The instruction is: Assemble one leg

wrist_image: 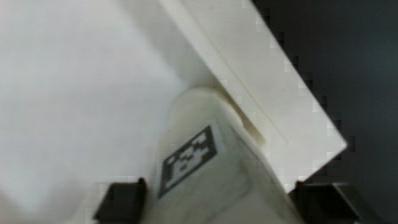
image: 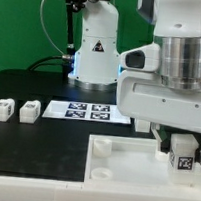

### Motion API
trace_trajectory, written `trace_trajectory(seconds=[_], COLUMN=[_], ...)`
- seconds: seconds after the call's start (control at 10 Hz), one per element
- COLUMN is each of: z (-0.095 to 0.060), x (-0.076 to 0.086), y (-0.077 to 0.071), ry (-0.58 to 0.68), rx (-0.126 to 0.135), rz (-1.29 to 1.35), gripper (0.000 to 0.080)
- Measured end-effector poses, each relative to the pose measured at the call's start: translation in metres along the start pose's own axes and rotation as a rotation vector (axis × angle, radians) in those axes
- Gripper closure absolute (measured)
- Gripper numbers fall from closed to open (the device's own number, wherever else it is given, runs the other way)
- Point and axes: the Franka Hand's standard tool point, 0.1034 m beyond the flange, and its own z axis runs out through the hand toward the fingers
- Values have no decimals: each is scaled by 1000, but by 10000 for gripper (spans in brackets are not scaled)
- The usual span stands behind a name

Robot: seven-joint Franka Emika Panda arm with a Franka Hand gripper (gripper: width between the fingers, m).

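Leg: the leg (wrist_image: 199, 150) sits between the gripper (wrist_image: 210, 200) fingers, tag face toward the wrist camera, its far end against the white base (wrist_image: 71, 90) near a raised edge.
Gripper: fingers (wrist_image: 121, 200) close on both sides of the leg, apparently gripping it.
Others: two more legs (image: 15, 110) lie side by side on the black worktop (image: 34, 137), beside the marker board (image: 87, 111).

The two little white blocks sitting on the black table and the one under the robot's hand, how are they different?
The two loose legs sit side by side on the black table, far from the gripper; the leg under the gripper is over the large white base.
The loose legs stand free, while the gripper's fingers flank the other one.
That leg's marker tag shows plainly; the loose legs' tags look tiny.
All are small white blocks.
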Motion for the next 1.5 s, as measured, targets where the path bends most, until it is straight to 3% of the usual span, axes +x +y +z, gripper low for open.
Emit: trace_trajectory(seconds=[0.5, 0.8, 0.9, 1.0, 1.1, 1.2, 1.3, 1.5], z=[1, 1, 1, 1, 2, 3, 3, 3], x=[-4, -2, -3, -3, -3, -7, -10, -10], y=[-4, -4, -4, -4, -4, -3, -2, -2], ry=[-18, -14, -13, -12, -11, -12, -15, -8], rx=[58, 63, 63, 63, 63, 44, 23, 20], rz=[750, 1007, 986, 973, 915, 786, 606, 386], gripper=[397, 397, 397, 332, 212, 212, 164, 151])
